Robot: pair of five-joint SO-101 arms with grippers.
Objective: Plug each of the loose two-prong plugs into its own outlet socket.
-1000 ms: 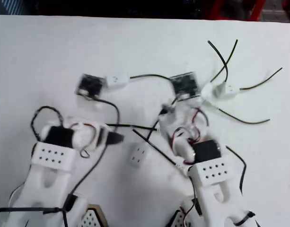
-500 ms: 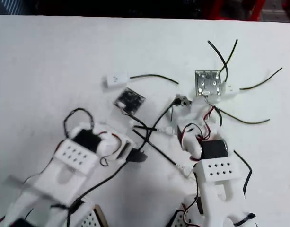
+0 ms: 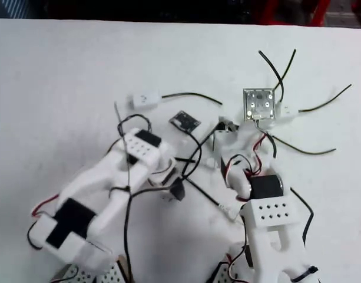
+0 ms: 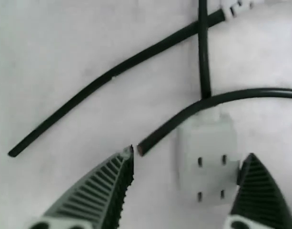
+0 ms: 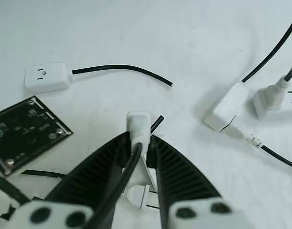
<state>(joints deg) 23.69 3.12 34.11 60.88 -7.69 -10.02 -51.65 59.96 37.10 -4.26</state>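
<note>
Hanging low over the white worktop (image 3: 62,71), the left gripper (image 4: 189,155) has its two black fingers spread wide. A small white outlet socket (image 4: 207,162) lies flat between them, with its slots facing up. One finger is just beside the socket's edge. The other finger is farther off, near the cut end of a black cord (image 4: 174,123). A second black cord (image 4: 112,75) lies on the worktop past it. From above, this gripper is near the middle of the worktop, on the near side.

The right gripper (image 5: 138,140) is pinching a white plug (image 5: 138,125). The plug's own black cord runs back between the fingers. This gripper is to the right of the left one and a bit farther away.

Far off to the left lies another white outlet socket (image 5: 46,76), with a short black wire (image 5: 122,69) coming out of it. A black circuit board (image 5: 26,133) sits nearer than that socket. On the right side, a white block (image 5: 226,109) lies just beside a white outlet piece (image 5: 279,101), where more black cords meet.
</note>
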